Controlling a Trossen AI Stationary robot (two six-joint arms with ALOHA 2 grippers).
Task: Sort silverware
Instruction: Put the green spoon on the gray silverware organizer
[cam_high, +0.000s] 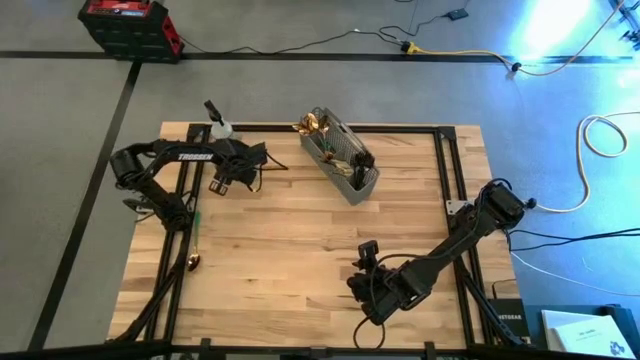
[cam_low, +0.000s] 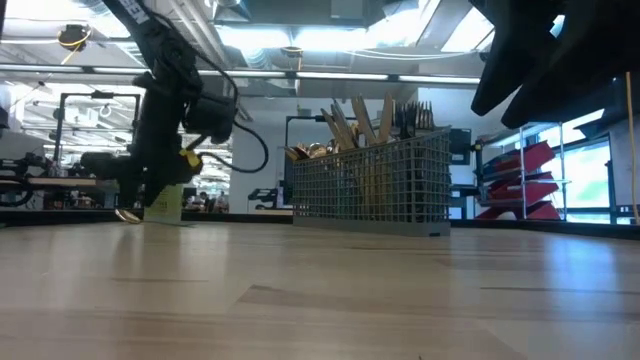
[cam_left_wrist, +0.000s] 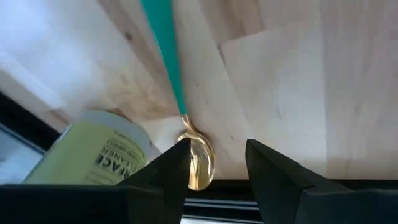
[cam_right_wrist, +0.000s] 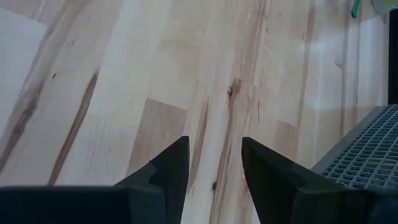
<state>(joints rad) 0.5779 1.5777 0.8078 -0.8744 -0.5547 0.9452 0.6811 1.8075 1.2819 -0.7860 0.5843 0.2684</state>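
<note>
**Silverware split between caddy and desk edge**

Left gripper (cam_left_wrist: 216, 163) hovers low over the wooden desk (cam_high: 300, 240) near its far left corner, jaws parted with nothing between them. Just ahead of those jaws lies a gold spoon with a green handle (cam_left_wrist: 198, 158), its bowl close to the left fingertip; a small spray bottle with green liquid (cam_left_wrist: 93, 152) stands just beside it. Right gripper (cam_right_wrist: 214, 163) hangs above bare wood at the near side of the desk, jaws apart and empty; the corner of the grey wire-mesh caddy (cam_right_wrist: 367, 155) shows off to one side of them. Gold and dark silverware (cam_low: 365, 122) stands upright in that caddy, well apart from both grippers.
</note>
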